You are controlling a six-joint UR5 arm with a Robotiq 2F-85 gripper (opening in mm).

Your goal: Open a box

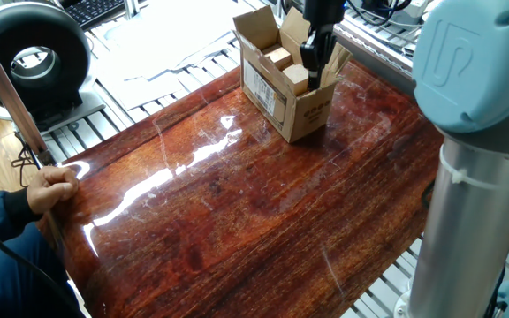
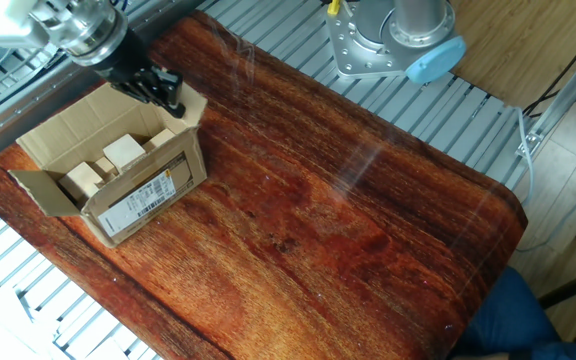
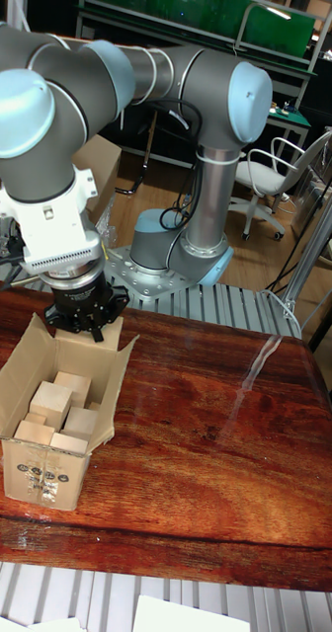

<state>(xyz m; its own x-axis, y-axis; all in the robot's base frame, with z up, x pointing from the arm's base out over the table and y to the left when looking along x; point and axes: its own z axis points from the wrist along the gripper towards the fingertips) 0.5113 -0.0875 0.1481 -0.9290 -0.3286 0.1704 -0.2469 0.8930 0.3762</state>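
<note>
The box (image 1: 288, 99) is a small brown cardboard carton standing at the far end of the red-brown wooden table (image 1: 237, 203), with its top flaps spread and a white label (image 2: 140, 198) on one side. Several pale wooden blocks (image 3: 55, 405) lie inside it. My gripper (image 1: 314, 64) hangs over the box's rim with its dark fingers close together, shut, and nothing held. Its tips press on the inner face of one side flap (image 2: 190, 103), which leans outward. The box (image 3: 55, 420) and the gripper (image 3: 95, 334) also show in the tall fixed view.
A person's hand (image 1: 53, 187) grips the table's near-left edge beside a brown rod. A black round device (image 1: 32, 51) and a keyboard (image 1: 95, 9) sit beyond the left side. The robot base (image 2: 393, 42) and arm column (image 1: 475, 203) stand off the table's edge.
</note>
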